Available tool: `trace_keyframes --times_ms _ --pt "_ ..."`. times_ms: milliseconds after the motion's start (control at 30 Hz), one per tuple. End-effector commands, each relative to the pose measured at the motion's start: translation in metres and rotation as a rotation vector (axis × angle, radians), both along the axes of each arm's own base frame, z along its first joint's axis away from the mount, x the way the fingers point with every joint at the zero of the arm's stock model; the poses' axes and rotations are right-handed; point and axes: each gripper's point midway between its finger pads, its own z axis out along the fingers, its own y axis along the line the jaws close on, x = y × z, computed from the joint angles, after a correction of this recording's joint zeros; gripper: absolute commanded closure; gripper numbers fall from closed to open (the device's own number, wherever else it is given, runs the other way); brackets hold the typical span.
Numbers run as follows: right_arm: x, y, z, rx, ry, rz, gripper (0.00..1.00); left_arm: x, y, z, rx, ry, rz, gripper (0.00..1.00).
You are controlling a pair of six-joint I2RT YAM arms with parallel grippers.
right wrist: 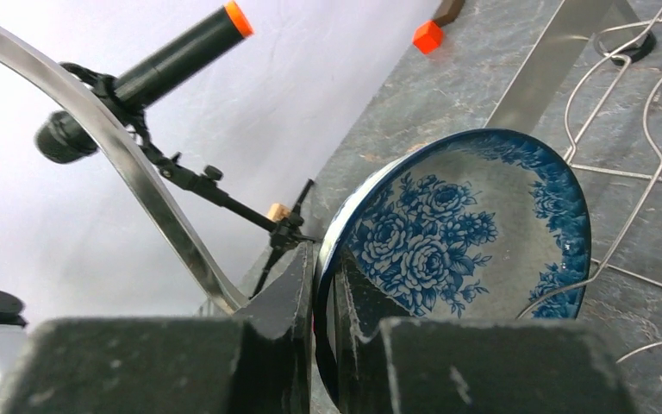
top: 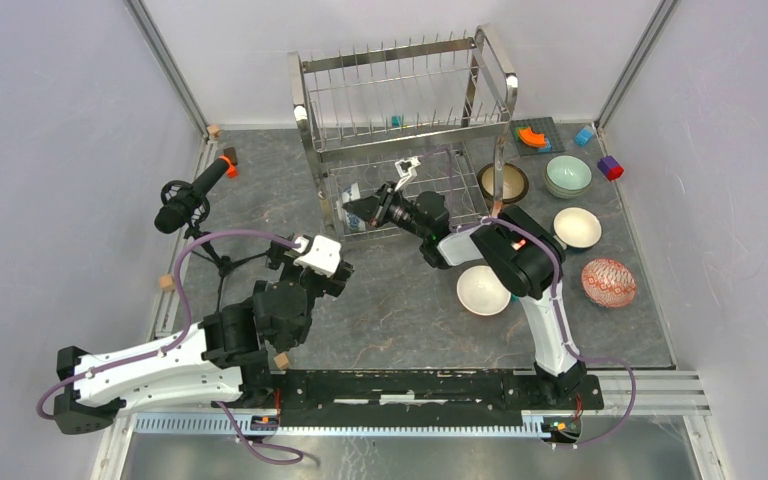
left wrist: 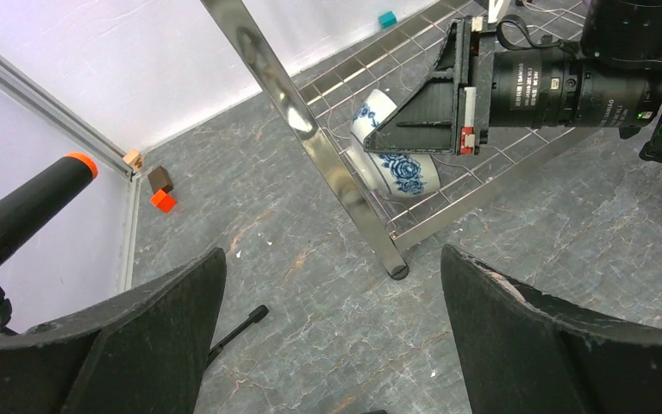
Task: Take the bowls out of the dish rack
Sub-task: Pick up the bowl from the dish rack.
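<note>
right tool (right wrist: pixel 326 289) pinching blue-and-white bowl (right wrist: pixel 470 228) rim, bowl inside dish rack (right wrist: pixel 547 69)

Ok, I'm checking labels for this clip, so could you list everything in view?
rack: one, shiny steel, back of table
blue-and-white bowl: one, tilted in rack's lower tier
other bowls: five, brown, pale green, white, white, red-patterned; on table, right half
microphone: one, black with orange tip, left side
blocks: several, mixed colours, mostly along the table's edges
left gripper: one, black, open, empty
right gripper: one, black, shut on the blue-and-white bowl's rim
</note>
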Motion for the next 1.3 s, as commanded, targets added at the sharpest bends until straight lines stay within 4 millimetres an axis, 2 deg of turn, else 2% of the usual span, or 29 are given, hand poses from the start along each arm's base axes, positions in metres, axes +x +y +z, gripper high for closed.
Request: trace_keyframes --times_ms 0,433,767,1100,1267 --pt "-0.006 -0.009 0.068 0.255 -0.128 0.059 1.0 0.001 0.002 0.012 -0.031 -0.015 0.018 0.01" --pt "-0.014 -0.021 0.108 0.419 -0.144 0.089 1.0 0.001 0.004 0.013 -0.031 -0.017 0.022 0.01" --pt "-0.022 -0.027 0.119 0.431 -0.159 0.096 1.0 0.001 0.004 0.014 -0.039 -0.019 0.023 0.01" --pt "-0.069 -0.052 0.154 0.425 -0.225 0.132 1.0 -0.002 0.011 0.026 -0.112 -0.029 0.017 0.01" --pt "-0.096 -0.062 0.155 0.411 -0.206 0.174 1.0 -0.004 0.012 0.029 -0.146 -0.031 0.003 0.02"
